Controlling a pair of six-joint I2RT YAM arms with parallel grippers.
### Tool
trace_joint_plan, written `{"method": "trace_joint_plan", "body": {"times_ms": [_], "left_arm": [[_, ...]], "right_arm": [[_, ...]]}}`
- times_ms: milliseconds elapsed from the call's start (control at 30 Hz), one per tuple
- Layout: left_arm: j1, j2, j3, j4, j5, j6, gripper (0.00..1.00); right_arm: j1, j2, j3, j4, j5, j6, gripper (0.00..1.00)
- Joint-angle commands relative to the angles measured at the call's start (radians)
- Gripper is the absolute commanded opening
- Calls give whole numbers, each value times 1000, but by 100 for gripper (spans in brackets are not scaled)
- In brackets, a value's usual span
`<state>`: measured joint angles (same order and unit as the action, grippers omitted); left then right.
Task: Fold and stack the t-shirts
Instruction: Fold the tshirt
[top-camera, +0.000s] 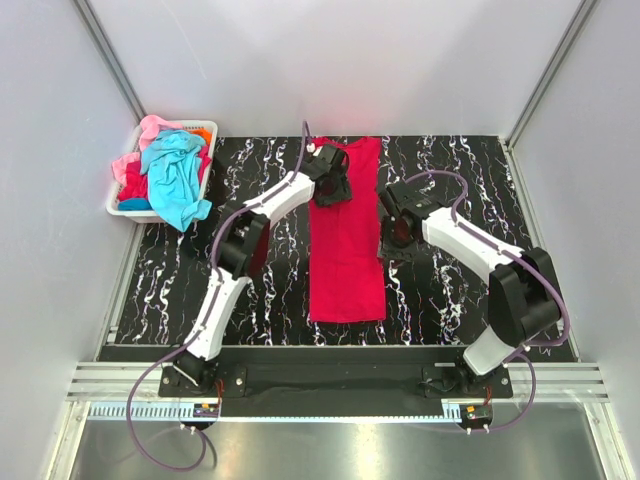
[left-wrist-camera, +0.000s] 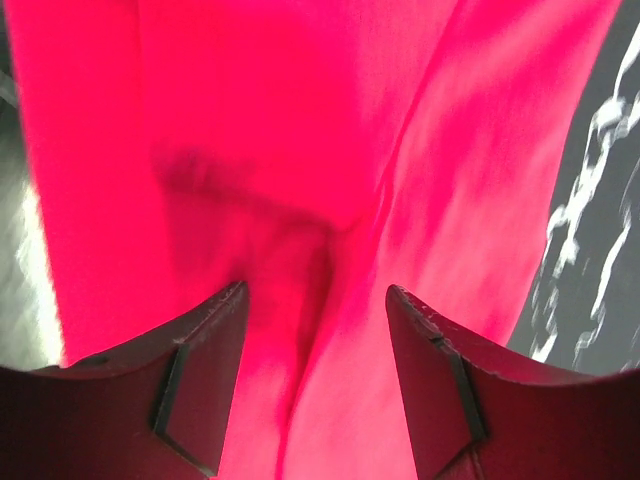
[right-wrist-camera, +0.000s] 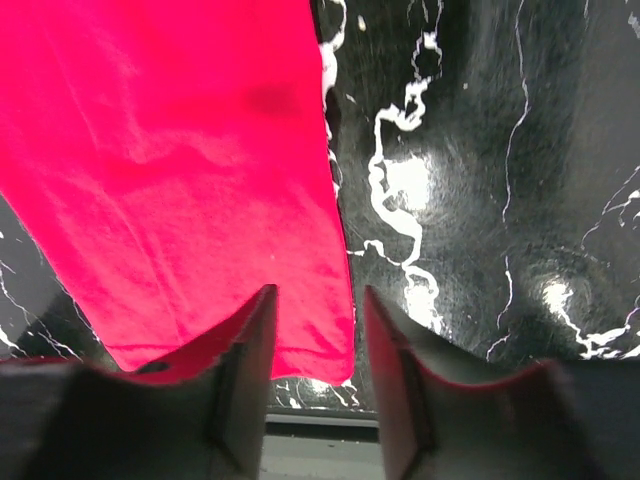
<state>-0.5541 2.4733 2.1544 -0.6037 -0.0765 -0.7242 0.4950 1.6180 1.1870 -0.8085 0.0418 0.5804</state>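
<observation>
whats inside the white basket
A heap of t-shirts: a turquoise t-shirt on top, spilling over the basket rim, with a pink t-shirt and an orange t-shirt behind. Red and blue cloth shows underneath them.

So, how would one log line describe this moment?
red t-shirt: long strip on table | left hand: open, above far end | right hand: open, at right edge

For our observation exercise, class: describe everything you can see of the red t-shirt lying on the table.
The red t-shirt is plain, soft crimson cloth, folded into a long narrow strip, lightly creased. It lies flat on the black marbled table, running far to near. The left end effector hangs open over its far end.
</observation>
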Motion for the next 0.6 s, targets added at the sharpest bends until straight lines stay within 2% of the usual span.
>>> {"method": "trace_joint_plan", "body": {"times_ms": [0,167,200,233,300,400,433,467,500,567], "left_arm": [[-12,-204,-137,90,37,86,64],[-15,-506,-393,143,4,126,66],[-13,-557,-489,153,-11,120,67],[-12,-598,-537,166,-9,105,68],[-10,-721,-684,168,-3,80,68],[-7,-871,-931,208,68,-13,68],[-7,-917,-1005,269,107,-71,65],[-9,-959,-1163,318,142,-102,64],[-12,-1038,-1239,359,186,-141,62],[-30,-1099,-1431,478,219,-228,56]], "right_arm": [[7,-1,45,18,55,-10,53],[7,-81,-27,104,99,-17,74],[7,-93,-42,126,92,-27,77],[5,-104,-81,167,83,-33,87],[5,-115,-122,209,38,-36,96],[5,-133,-239,305,-39,4,94],[5,-150,-274,369,-68,21,91],[5,-185,-352,405,-107,39,82],[7,-204,-386,431,-121,79,78],[5,-262,-470,483,-155,108,70]]}}
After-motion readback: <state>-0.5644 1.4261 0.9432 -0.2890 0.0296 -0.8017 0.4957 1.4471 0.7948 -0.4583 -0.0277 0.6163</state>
